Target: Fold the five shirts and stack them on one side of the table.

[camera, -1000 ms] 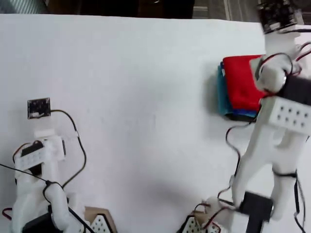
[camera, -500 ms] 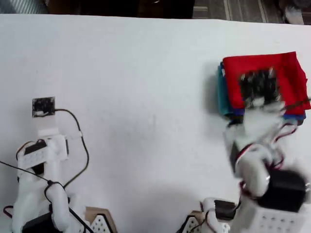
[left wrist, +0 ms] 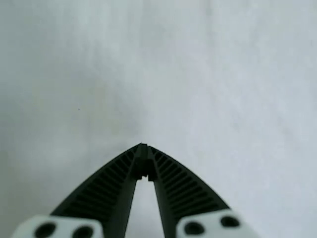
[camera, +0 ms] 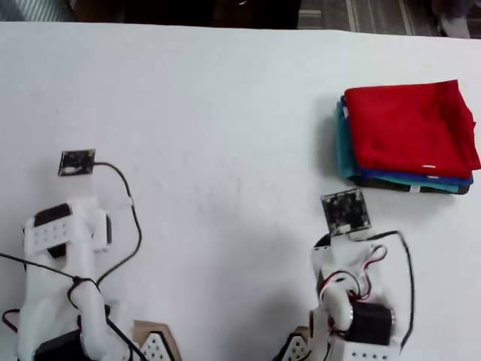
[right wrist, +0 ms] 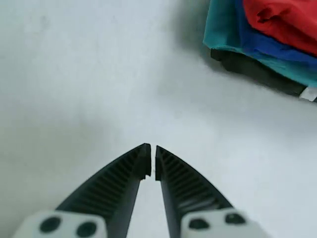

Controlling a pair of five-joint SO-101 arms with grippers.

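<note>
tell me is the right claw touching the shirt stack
Apart. In the right wrist view, bare table lies between the shut right claw and the nearest edge of the shirt stack.

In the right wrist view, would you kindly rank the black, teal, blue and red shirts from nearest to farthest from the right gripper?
From the right gripper:
1. black shirt, bottom of the stack, its edge jutting nearest.
2. teal shirt, just above it.
3. blue shirt, set further back.
4. red shirt, on top, farthest.
</note>
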